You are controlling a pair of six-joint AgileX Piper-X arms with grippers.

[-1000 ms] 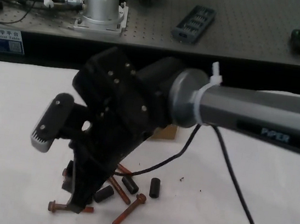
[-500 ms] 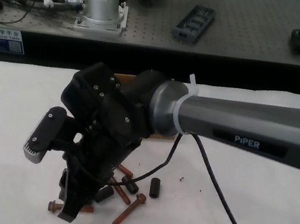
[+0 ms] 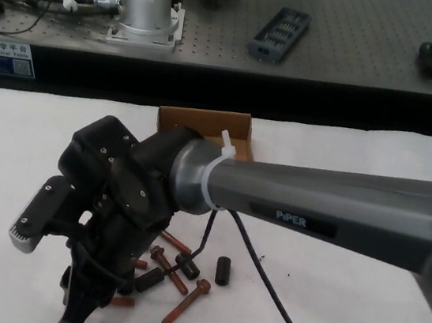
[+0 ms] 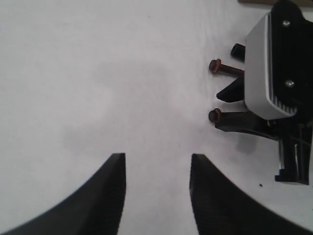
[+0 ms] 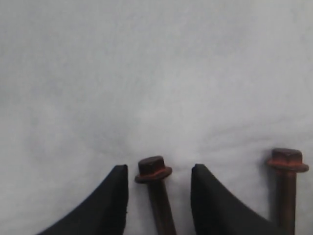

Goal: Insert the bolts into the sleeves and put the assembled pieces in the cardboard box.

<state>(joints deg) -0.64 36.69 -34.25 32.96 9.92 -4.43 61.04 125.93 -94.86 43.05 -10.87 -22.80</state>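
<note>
The step in hand looks like the first bolt pick: the right end effector (image 5: 159, 169) is open and empty, its fingers straddling a rusty bolt (image 5: 160, 205) that lies flat on the white counter (image 5: 146, 73), head level with the fingertips (a second bolt (image 5: 286, 186) lies just outside one finger). Next, I judge, it must close squarely on the shank and lift, then meet one of the black sleeves (image 3: 223, 270) lying near the cardboard box (image 3: 206, 118); the left end effector (image 4: 156, 156) is open too, empty, over bare counter

At least 4 bolts (image 3: 184, 304) visible, poss. more hidden under the arm (image 3: 336, 213). At least 4 black sleeves (image 3: 223, 270). 1 cardboard box (image 3: 206, 119).
</note>
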